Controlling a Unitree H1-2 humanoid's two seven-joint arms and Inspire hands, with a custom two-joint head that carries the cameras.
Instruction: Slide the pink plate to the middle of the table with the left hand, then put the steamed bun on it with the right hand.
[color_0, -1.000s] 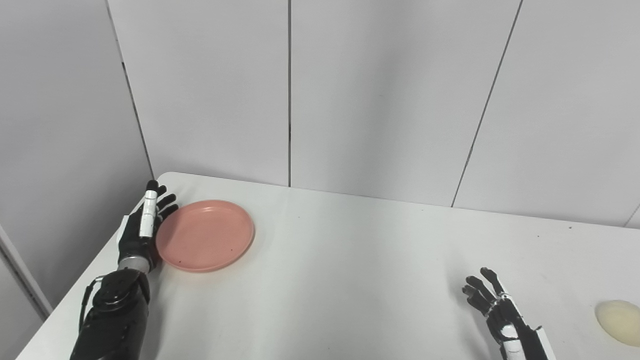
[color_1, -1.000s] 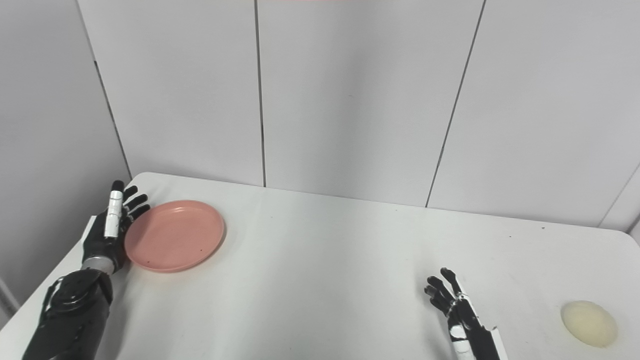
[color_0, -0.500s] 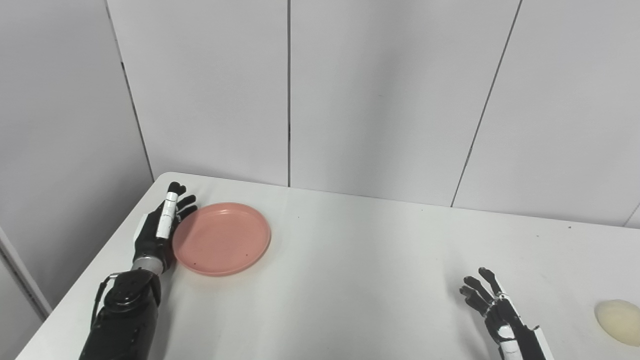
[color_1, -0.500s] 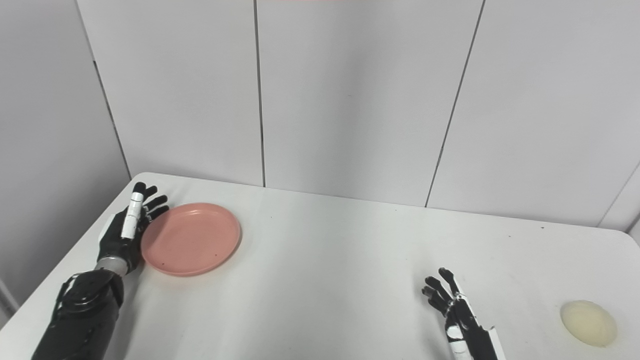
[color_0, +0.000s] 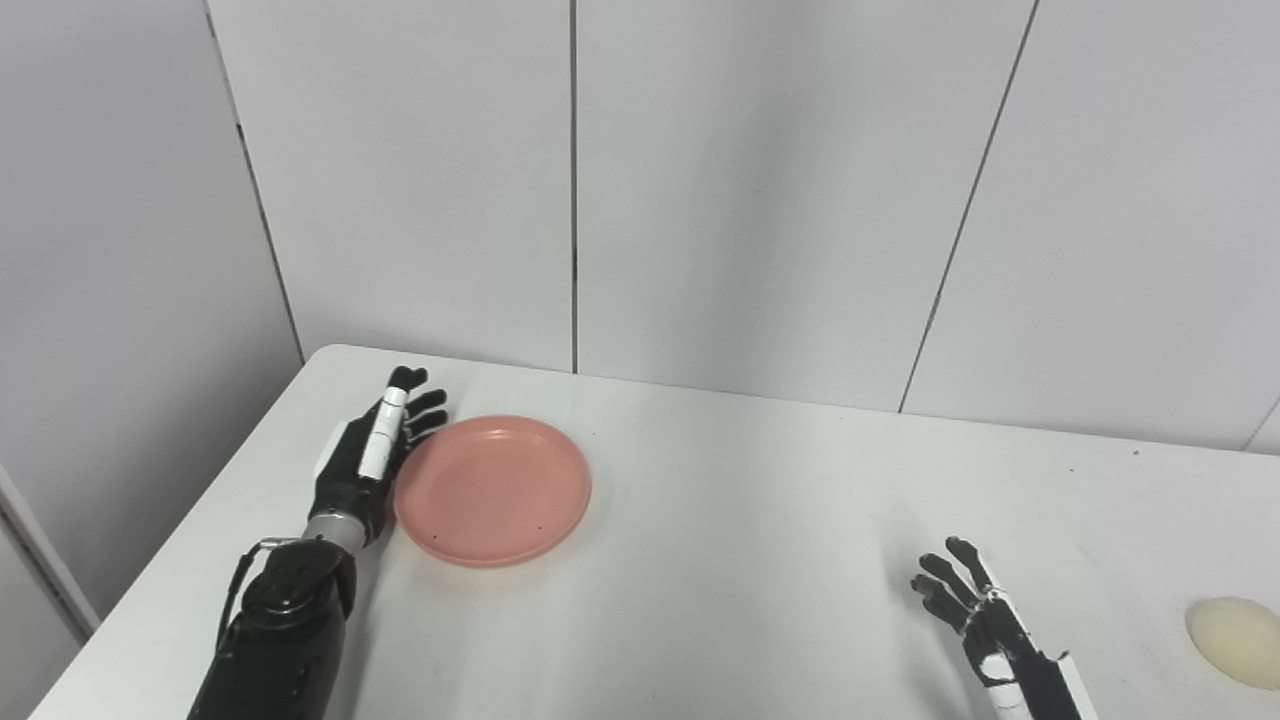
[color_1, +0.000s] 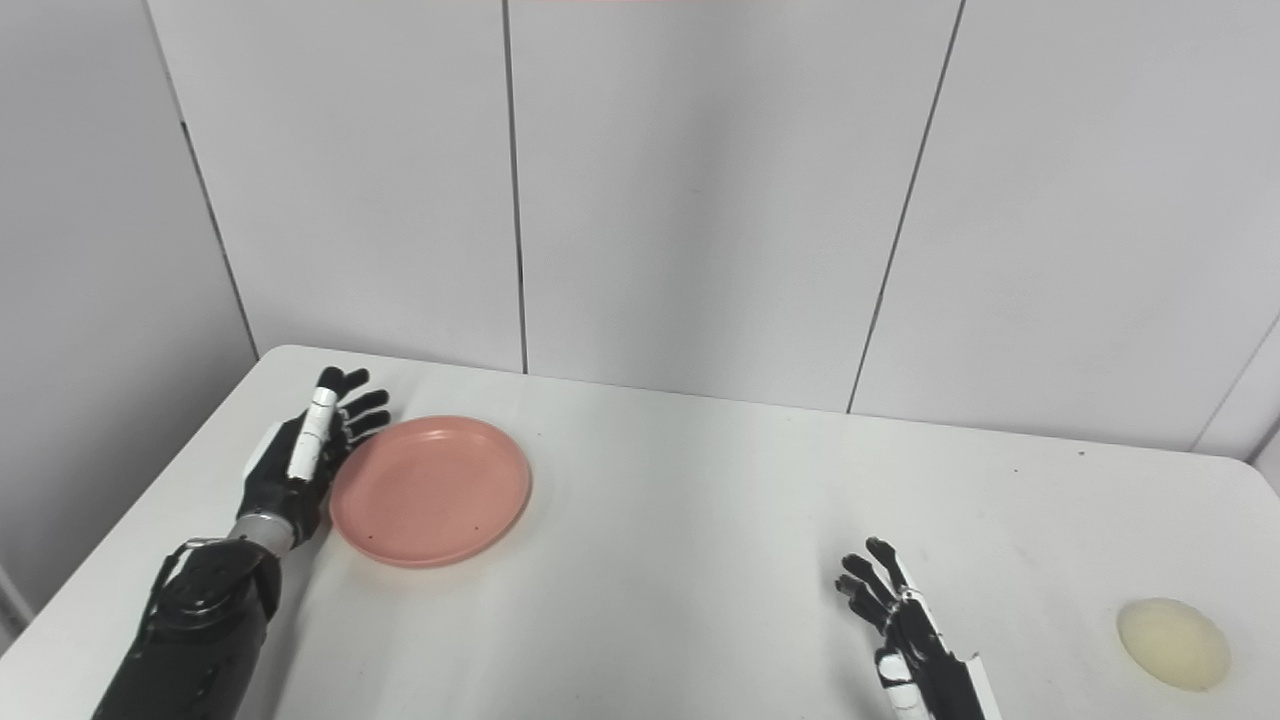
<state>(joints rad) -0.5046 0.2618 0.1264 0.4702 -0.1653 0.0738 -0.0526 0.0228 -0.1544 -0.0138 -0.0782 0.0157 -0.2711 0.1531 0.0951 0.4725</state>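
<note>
Your left hand stands on edge with fingers straight and slightly fanned, holding nothing, its palm side pressed against the left rim of the pink plate. The plate lies flat on the white table, in the left part and short of the middle. Your right hand hangs low near the front edge on the right side, fingers spread and a bit curled, gripping nothing; whether it touches the tabletop you can't tell. The steamed bun sits on the table further right, near the right edge, well apart from that hand and far from the plate. Grey wall panels stand behind.
</note>
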